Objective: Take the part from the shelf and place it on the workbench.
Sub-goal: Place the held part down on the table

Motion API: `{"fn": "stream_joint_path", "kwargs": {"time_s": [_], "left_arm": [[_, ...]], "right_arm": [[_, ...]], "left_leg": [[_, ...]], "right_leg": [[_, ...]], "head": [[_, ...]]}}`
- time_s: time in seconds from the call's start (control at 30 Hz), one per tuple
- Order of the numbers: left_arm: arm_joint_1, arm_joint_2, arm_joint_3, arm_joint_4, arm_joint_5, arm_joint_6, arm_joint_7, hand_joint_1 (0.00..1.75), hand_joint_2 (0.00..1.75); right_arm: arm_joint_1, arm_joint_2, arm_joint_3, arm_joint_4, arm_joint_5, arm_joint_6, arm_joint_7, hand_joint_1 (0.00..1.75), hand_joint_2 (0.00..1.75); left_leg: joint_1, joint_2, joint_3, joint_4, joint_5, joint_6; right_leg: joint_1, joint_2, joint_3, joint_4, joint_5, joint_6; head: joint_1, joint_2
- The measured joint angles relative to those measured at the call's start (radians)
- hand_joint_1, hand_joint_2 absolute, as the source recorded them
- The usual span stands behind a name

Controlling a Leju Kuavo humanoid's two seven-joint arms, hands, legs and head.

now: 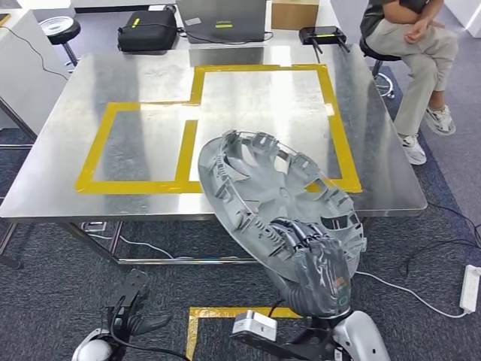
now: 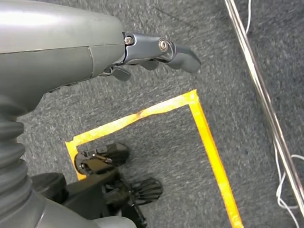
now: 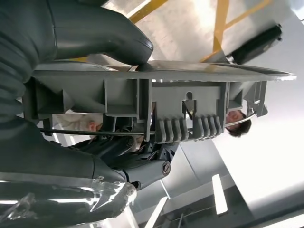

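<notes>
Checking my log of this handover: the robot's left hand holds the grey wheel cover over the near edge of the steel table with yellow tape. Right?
Not quite: the right hand grips the wheel cover, as the head view shows. The left hand hangs low, holding nothing. The cover is indeed over the near edge of the taped table.

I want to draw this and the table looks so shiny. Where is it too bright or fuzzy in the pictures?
Head view: ceiling light glares white off the metal workbench inside the yellow tape outline; the grey wheel cover in the right robot hand stays sharp. Left wrist view: the left robot hand is sharp and the carpet slightly smeared. Right wrist view: the background is washed out white.
</notes>
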Motion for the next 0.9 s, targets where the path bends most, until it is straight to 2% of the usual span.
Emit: {"fn": "stream_joint_path", "kwargs": {"time_s": [0.07,0.1,0.13,0.2,0.27,0.3,0.37,0.4,0.43,0.47,0.53,0.57,0.6,0.63,0.67,0.7,0.73,0.77,0.8,0.83,0.9], "left_arm": [[-0.006,0.001,0.018,0.019,-0.016,-0.005,-0.008,0.0,1.75],[-0.012,0.002,0.03,0.029,-0.026,-0.01,-0.013,0.0,1.75],[-0.019,0.002,0.044,0.04,-0.036,-0.014,-0.02,0.0,1.75],[-0.034,0.002,0.075,0.057,-0.054,-0.02,-0.033,0.0,1.75],[-0.044,0.001,0.098,0.07,-0.062,-0.024,-0.039,0.0,1.75],[-0.048,0.001,0.106,0.075,-0.064,-0.026,-0.04,0.0,1.75],[-0.054,0.0,0.118,0.08,-0.066,-0.028,-0.04,0.0,1.75],[-0.057,-0.001,0.123,0.082,-0.066,-0.028,-0.04,0.0,1.75],[-0.06,-0.001,0.129,0.083,-0.066,-0.028,-0.04,0.0,1.75],[-0.062,-0.002,0.134,0.085,-0.066,-0.028,-0.04,0.0,1.75],[-0.064,-0.002,0.143,0.088,-0.066,-0.027,-0.04,0.0,1.75],[-0.064,-0.002,0.146,0.09,-0.067,-0.027,-0.04,0.0,1.75],[-0.065,-0.002,0.151,0.091,-0.069,-0.027,-0.04,0.0,1.75],[-0.067,-0.002,0.156,0.094,-0.072,-0.026,-0.04,0.0,1.75],[-0.07,-0.003,0.162,0.096,-0.076,-0.025,-0.04,0.0,1.75],[-0.074,-0.003,0.169,0.1,-0.082,-0.024,-0.04,0.0,1.75],[-0.079,-0.004,0.175,0.104,-0.089,-0.024,-0.04,0.0,1.75],[-0.085,-0.004,0.182,0.109,-0.097,-0.025,-0.041,0.0,1.75],[-0.089,-0.004,0.189,0.113,-0.106,-0.025,-0.043,0.0,1.75],[-0.093,-0.004,0.197,0.118,-0.115,-0.026,-0.045,0.0,1.75],[-0.102,-0.003,0.212,0.128,-0.131,-0.028,-0.052,0.0,1.75]], "right_arm": [[-0.009,-0.018,0.027,0.018,0.04,0.015,0.034,1.75,1.75],[-0.015,-0.027,0.037,0.034,0.057,0.019,0.049,1.75,1.75],[-0.02,-0.035,0.045,0.053,0.074,0.024,0.065,1.75,1.75],[-0.027,-0.047,0.057,0.085,0.104,0.031,0.096,1.75,1.75],[-0.027,-0.052,0.061,0.1,0.129,0.038,0.123,1.75,1.75],[-0.029,-0.053,0.062,0.103,0.14,0.043,0.138,1.75,1.75],[-0.033,-0.054,0.061,0.108,0.159,0.052,0.165,1.75,1.75],[-0.035,-0.055,0.06,0.108,0.167,0.054,0.175,1.75,1.75],[-0.036,-0.055,0.057,0.109,0.172,0.056,0.183,1.75,1.75],[-0.037,-0.055,0.053,0.109,0.175,0.057,0.187,1.75,1.75],[-0.037,-0.055,0.045,0.11,0.178,0.062,0.195,1.75,1.75],[-0.036,-0.055,0.04,0.11,0.18,0.068,0.199,1.75,1.75],[-0.036,-0.054,0.033,0.111,0.182,0.077,0.205,1.75,1.75],[-0.036,-0.054,0.025,0.112,0.183,0.087,0.211,1.75,1.75],[-0.037,-0.053,0.014,0.114,0.184,0.096,0.218,1.75,1.75],[-0.039,-0.051,0.002,0.116,0.182,0.107,0.226,1.75,1.75],[-0.042,-0.048,-0.012,0.119,0.177,0.118,0.231,1.75,1.75],[-0.047,-0.045,-0.027,0.124,0.17,0.13,0.236,1.75,1.75],[-0.052,-0.041,-0.045,0.129,0.162,0.14,0.239,1.75,1.75],[-0.059,-0.037,-0.064,0.137,0.154,0.148,0.241,1.75,1.75],[-0.075,-0.03,-0.103,0.155,0.141,0.158,0.243,1.75,1.75]], "left_leg": [[0.004,0.0,-0.068,0.059,-0.045,-0.005],[0.006,0.0,-0.084,0.05,-0.045,-0.007],[0.008,0.001,-0.088,0.017,-0.021,-0.008],[0.012,0.006,-0.075,-0.098,0.086,-0.012],[0.013,0.014,-0.065,-0.173,0.162,-0.004],[0.012,0.017,-0.064,-0.186,0.173,0.004],[0.012,0.014,-0.055,-0.185,0.172,0.021],[0.013,0.012,-0.048,-0.186,0.168,0.03],[0.013,0.011,-0.04,-0.186,0.164,0.037],[0.012,0.011,-0.033,-0.187,0.159,0.043],[0.007,0.01,-0.02,-0.187,0.145,0.051],[0.004,0.01,-0.012,-0.186,0.138,0.053],[0.002,0.008,-0.001,-0.186,0.13,0.054],[0.0,0.006,0.011,-0.186,0.122,0.054],[-0.001,0.003,0.025,-0.186,0.113,0.053],[-0.003,0.0,0.037,-0.186,0.104,0.051],[-0.005,-0.002,0.045,-0.185,0.096,0.048],[-0.006,-0.004,0.05,-0.186,0.088,0.044],[-0.008,-0.005,0.051,-0.184,0.084,0.039],[-0.008,-0.005,0.053,-0.185,0.083,0.042],[-0.009,-0.004,0.057,-0.189,0.084,0.06]], "right_leg": [[-0.001,0.002,0.021,-0.001,-0.019,0.0],[-0.002,0.003,0.035,-0.001,-0.029,0.001],[-0.003,0.004,0.05,-0.001,-0.04,0.003],[-0.004,0.005,0.076,0.0,-0.063,0.012],[-0.001,0.005,0.089,-0.003,-0.081,0.026],[0.001,0.004,0.096,-0.004,-0.086,0.034],[0.0,0.002,0.105,-0.007,-0.093,0.049],[-0.001,0.001,0.102,0.013,-0.093,0.053],[-0.001,0.0,0.081,0.053,-0.1,0.056],[-0.001,-0.001,0.044,0.114,-0.113,0.057],[0.0,-0.001,-0.047,0.247,-0.164,0.056],[0.001,-0.001,-0.081,0.283,-0.187,0.054],[0.003,-0.001,-0.098,0.286,-0.192,0.052],[0.004,-0.001,-0.096,0.252,-0.172,0.048],[0.007,-0.001,-0.082,0.194,-0.13,0.043],[0.01,-0.001,-0.065,0.124,-0.075,0.036],[0.013,-0.001,-0.049,0.067,-0.033,0.03],[0.016,0.0,-0.038,0.031,-0.004,0.023],[0.018,0.0,-0.031,0.012,0.013,0.018],[0.018,0.002,-0.025,0.007,0.016,0.022],[0.018,0.005,-0.019,-0.001,0.03,0.027]], "head": [[-0.001,0.0],[-0.001,0.0],[-0.001,0.0],[-0.002,0.0],[-0.002,0.0],[-0.003,0.0],[-0.001,0.0],[-0.001,0.0],[0.0,0.0],[0.0,0.0],[0.0,0.0],[0.0,0.0],[0.0,0.0],[0.0,0.0],[0.001,0.0],[0.001,0.0],[0.001,0.0],[0.001,0.0],[0.002,0.0],[0.001,0.0],[-0.001,0.0]]}}
